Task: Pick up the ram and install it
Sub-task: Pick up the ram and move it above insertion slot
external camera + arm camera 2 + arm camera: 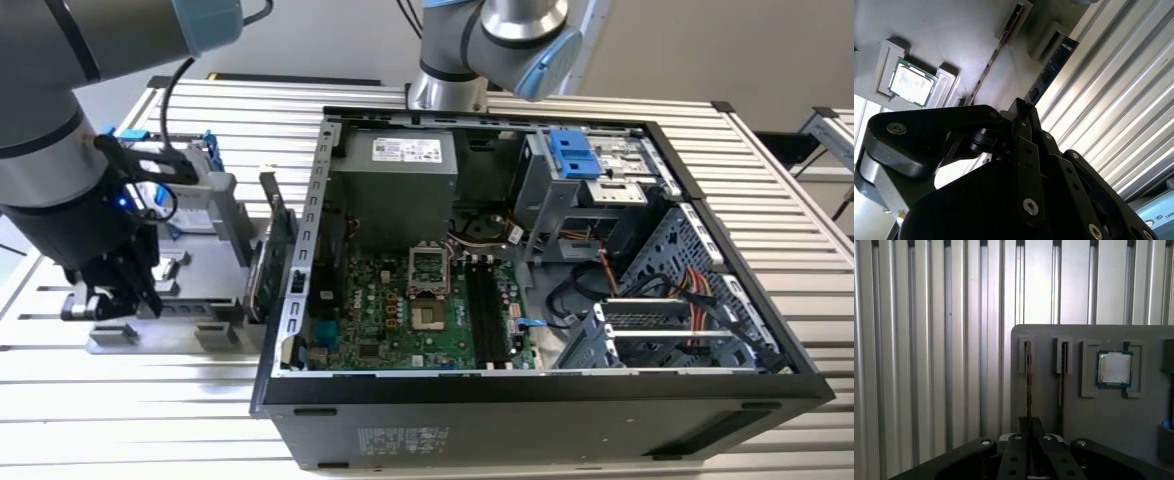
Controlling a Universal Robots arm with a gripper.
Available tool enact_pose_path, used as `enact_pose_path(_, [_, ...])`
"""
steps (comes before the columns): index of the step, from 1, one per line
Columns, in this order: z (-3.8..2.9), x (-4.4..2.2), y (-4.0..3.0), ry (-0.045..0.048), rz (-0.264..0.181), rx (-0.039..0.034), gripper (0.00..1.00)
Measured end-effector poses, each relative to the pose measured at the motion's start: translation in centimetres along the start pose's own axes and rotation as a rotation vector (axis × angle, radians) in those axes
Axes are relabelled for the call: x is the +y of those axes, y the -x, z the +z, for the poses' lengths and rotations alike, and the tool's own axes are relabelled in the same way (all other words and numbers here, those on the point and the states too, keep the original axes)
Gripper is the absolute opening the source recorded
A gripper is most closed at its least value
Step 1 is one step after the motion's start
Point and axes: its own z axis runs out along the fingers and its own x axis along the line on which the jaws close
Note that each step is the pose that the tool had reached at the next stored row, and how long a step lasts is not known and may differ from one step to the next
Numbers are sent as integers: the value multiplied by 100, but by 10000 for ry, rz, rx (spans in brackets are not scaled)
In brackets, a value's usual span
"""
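Pickup step: gripper (1029, 423) looks clenched on ram (1028, 390) lifted above grey tray (167, 338) slot at exterior view's left; it looks already free.

Bare table (929, 340) beside tray (1104, 430) and claw (1029, 422); upright green card (274, 255), perhaps against case (534, 410), nearby.

A ribbed metal table (107, 410) of long parallel slats carries two things. An open computer case (534, 420) lies on its side on the slats. A flat grey tray (160, 338) sits just beside the case, on the exterior view's left
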Motion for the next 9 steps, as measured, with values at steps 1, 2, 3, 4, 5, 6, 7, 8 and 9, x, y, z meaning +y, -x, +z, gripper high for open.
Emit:
enact_pose_path(1, [-5,0,0,2,0,1,0])
enact_pose_path(2, [-9,0,0,1,0,1,0])
enact_pose_path(3, [-13,0,0,1,0,0,0])
enact_pose_path(4, [-18,0,-1,0,0,0,0])
enact_pose_path(5, [-23,0,-1,1,0,0,0])
enact_pose_path(6, [-28,0,-1,0,0,0,0])
enact_pose_path(7, [-33,0,-1,0,0,0,0])
enact_pose_path(8, [-39,0,-1,0,0,0,0])
enact_pose_path(9, [-43,0,-1,-1,0,-1,0])
